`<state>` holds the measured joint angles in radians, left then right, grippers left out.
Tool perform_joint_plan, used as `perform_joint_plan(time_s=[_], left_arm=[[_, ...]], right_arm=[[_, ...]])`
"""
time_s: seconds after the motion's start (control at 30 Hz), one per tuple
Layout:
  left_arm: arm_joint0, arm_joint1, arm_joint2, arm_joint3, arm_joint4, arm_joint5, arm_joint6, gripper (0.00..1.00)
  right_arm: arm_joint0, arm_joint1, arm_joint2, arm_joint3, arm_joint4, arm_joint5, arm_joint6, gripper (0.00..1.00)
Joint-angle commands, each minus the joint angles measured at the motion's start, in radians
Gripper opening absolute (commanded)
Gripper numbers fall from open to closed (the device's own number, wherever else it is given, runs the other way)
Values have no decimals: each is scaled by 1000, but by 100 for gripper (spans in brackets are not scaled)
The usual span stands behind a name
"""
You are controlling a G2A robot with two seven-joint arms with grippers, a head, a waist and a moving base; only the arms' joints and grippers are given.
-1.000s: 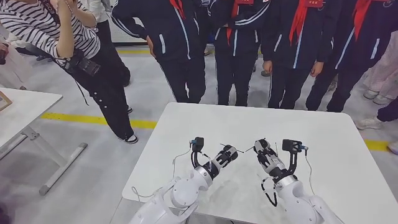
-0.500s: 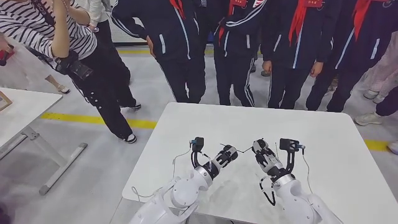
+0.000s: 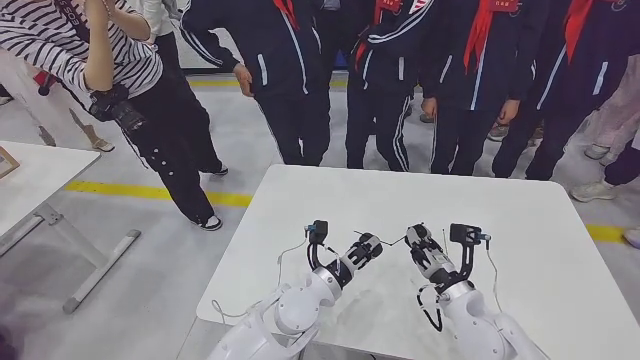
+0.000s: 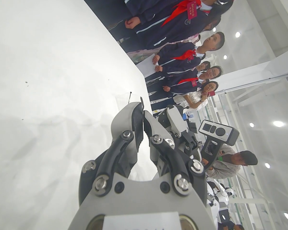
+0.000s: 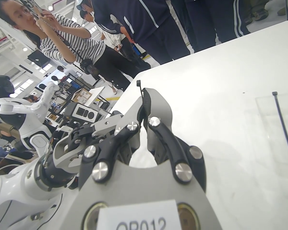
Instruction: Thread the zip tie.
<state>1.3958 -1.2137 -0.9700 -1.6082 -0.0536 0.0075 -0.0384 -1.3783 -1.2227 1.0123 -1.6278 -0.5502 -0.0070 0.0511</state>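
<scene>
Both my pincers are clamped fully shut on the zip tie (image 5: 140, 87), above the near half of the table (image 3: 520, 195) and well in from its edges. My right pincer (image 5: 143, 96) pinches it just under the head (image 5: 138, 82), a small square block that stands clear of the fingertips. My left pincer (image 4: 143, 110) pinches the other end, with a short thin tail (image 4: 141, 100) poking past its tips. The pincers face each other, near but apart. As far as I can tell from above, the strap's long axis runs between them, roughly along the near edge. I judge the tail must travel straight across to the head. The tie is black and thin, and it looks springy. A second tie (image 5: 282, 125) lies flat on a clear sheet (image 5: 264, 130) near my right pincer.
</scene>
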Motion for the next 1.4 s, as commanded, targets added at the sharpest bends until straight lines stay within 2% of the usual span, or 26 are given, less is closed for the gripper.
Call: perform_joint_plan(time_s=[0.0, 0.2, 0.7, 1.37], left_arm=[[0, 0, 0, 0, 0, 0, 0, 0], [0, 0, 0, 0, 0, 0, 0, 0], [0, 0, 0, 0, 0, 0, 0, 0], [0, -4, 4, 6, 0, -5, -1, 0]], right_arm=[[-3, -1, 2, -2, -6, 2, -1, 0], [-3, -7, -1, 3, -20, 12, 10, 0], [-15, -18, 21, 5, 24, -15, 33, 0], [-18, -26, 17, 13, 33, -28, 36, 0]])
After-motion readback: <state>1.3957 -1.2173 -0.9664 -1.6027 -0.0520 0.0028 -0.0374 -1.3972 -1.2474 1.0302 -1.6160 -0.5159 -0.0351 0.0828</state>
